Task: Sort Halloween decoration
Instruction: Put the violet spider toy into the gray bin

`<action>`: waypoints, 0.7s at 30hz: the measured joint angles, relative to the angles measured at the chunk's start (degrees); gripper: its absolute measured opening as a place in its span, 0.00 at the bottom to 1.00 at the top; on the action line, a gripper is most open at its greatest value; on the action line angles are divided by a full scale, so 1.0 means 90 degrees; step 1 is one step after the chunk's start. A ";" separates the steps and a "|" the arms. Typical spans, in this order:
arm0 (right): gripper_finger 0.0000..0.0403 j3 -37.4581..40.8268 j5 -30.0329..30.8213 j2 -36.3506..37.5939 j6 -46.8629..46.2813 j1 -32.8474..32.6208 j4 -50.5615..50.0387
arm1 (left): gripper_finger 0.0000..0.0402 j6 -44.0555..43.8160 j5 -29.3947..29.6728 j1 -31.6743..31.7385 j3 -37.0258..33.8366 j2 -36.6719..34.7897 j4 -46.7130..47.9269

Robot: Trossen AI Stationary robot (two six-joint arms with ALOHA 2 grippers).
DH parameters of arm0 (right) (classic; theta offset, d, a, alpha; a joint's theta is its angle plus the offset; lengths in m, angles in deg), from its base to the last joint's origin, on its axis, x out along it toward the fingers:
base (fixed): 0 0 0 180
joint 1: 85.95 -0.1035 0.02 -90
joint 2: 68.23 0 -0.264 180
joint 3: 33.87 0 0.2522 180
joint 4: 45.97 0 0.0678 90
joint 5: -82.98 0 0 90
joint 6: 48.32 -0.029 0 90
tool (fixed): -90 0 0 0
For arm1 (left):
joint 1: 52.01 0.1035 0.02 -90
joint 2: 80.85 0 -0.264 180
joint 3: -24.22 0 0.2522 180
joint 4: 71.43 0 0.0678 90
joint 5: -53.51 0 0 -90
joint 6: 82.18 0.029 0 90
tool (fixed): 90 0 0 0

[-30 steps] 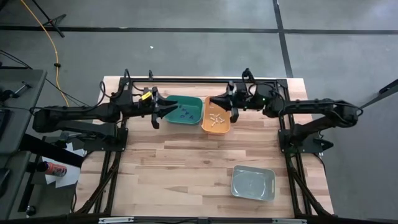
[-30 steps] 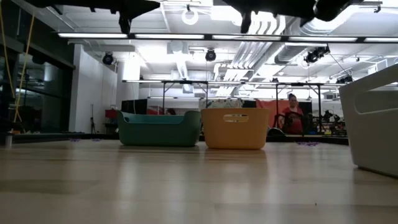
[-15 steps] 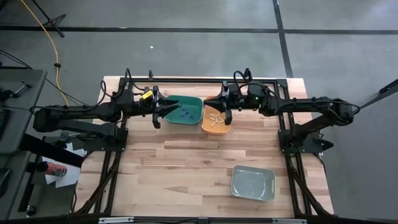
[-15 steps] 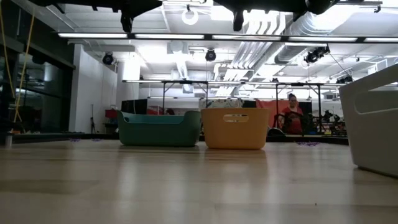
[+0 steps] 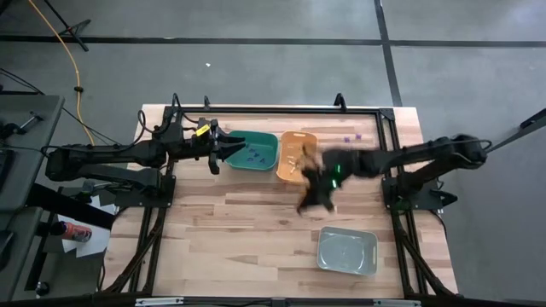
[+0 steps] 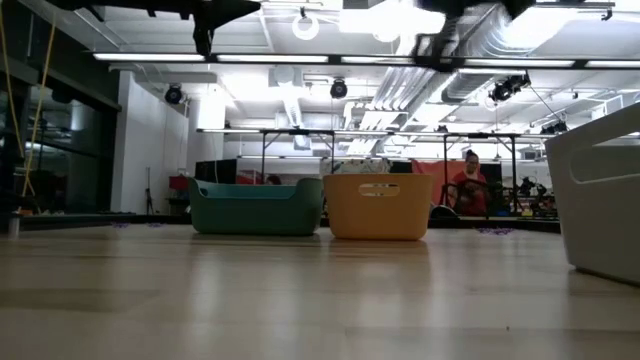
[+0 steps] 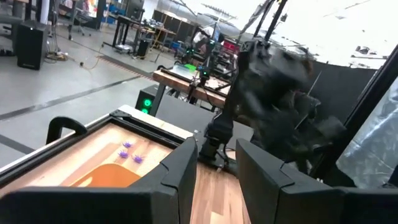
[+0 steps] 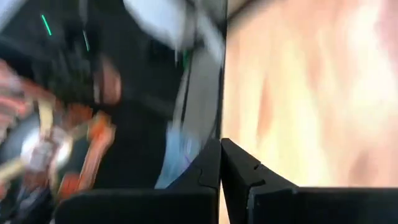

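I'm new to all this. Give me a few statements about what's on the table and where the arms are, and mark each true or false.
1. The green bin and the orange bin stand side by side. True.
2. The grey bin sits between them. False: it stands apart, nearer the table's front edge.
3. The right gripper is over bare wood. True.
4. The left gripper is over the grey bin. False: it is at the green bin's edge.
5. Purple trinkets lie loose on the table. True.
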 joint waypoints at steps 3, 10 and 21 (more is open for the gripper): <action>0.00 0.0000 0.0192 0.0000 -0.0847 -0.1024 -0.0798 | 0.25 0.0000 -0.0001 0.0000 0.0000 0.0000 0.0004; 0.00 0.0000 0.1963 0.0000 -0.4364 -0.2817 -0.1902 | 0.25 -0.0005 0.0000 0.0000 0.0000 0.0000 0.0010; 0.00 0.0473 0.4067 -0.0017 -0.9227 -0.3255 -0.3634 | 0.25 -0.0005 0.0000 0.0000 0.0000 -0.0002 0.0071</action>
